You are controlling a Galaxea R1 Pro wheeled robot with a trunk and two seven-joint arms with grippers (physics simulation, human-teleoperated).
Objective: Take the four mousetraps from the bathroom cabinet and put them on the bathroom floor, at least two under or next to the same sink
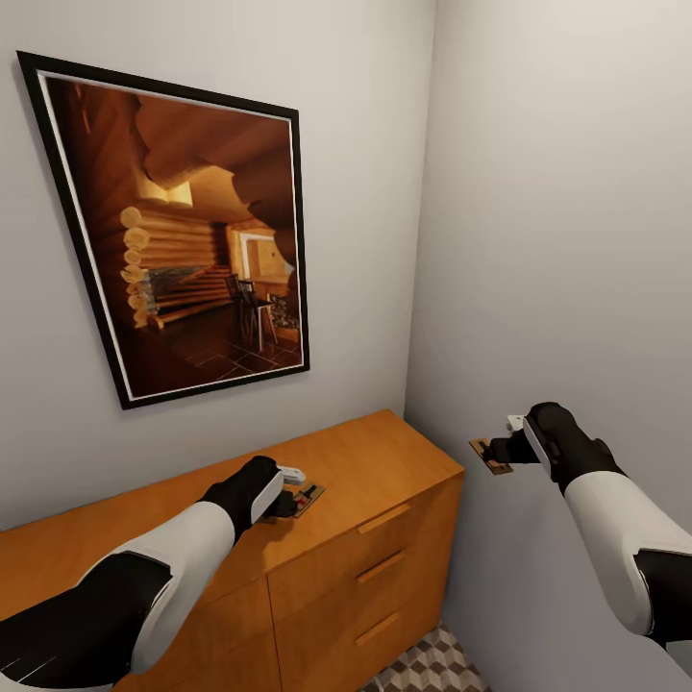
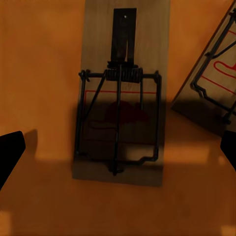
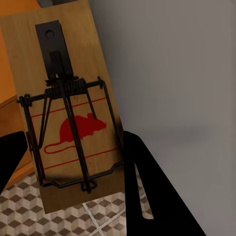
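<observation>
Wooden cabinet (image 1: pixel 384 471) under framed picture (image 1: pixel 183 231) | left hand (image 1: pixel 281 502) wide over mousetrap (image 2: pixel 120 98) | right hand (image 1: pixel 502 450) holding another mousetrap (image 3: pixel 69 113)

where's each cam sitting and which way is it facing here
Head view: on the robot's head, looking forward and down at the cabinet, a framed picture and both arms.
Left wrist view: near the left gripper, looking down past its dark fingertips at a mousetrap on the cabinet top.
Right wrist view: near the right gripper, looking along its fingers at the held mousetrap, with bathroom floor beyond.
Shared: head and right wrist views both show the held mousetrap.
</observation>
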